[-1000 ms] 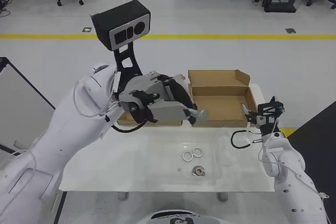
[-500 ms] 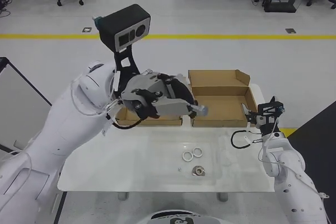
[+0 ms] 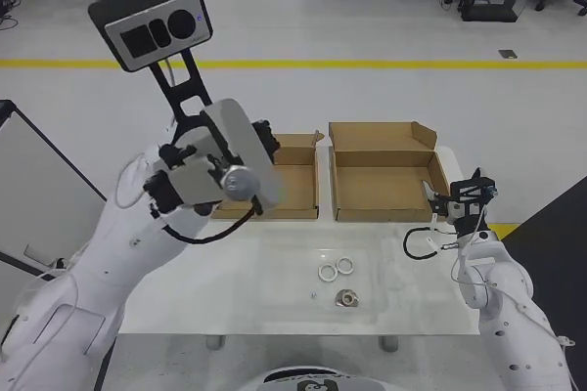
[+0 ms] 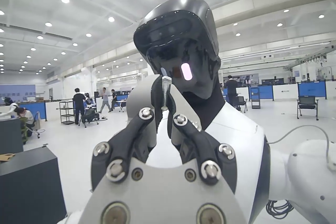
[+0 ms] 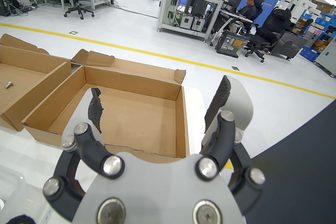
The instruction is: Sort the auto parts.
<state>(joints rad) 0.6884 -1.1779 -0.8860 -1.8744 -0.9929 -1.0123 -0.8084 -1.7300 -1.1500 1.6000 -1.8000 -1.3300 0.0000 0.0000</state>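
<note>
Far left, the left gripper (image 4: 164,97) is lifted high above the white table (image 3: 225,283), fingers clenched on a silver threaded bolt (image 4: 165,91) standing upright between the tips. Next, the left open brown cardboard box (image 3: 295,188) has a small silver bolt (image 5: 8,84) lying inside. The right open brown cardboard box (image 3: 382,184) sits just beside it. In front, two white rings (image 3: 328,271) lie near a grey metal fitting (image 3: 345,297). Far right, the right gripper (image 5: 160,101) hangs by that box's right edge, fingers spread, gripping nothing.

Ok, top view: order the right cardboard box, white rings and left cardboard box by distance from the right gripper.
1. Right cardboard box, beside the right gripper.
2. White rings, mid-table, front side.
3. Left cardboard box, beyond the right one.
</note>
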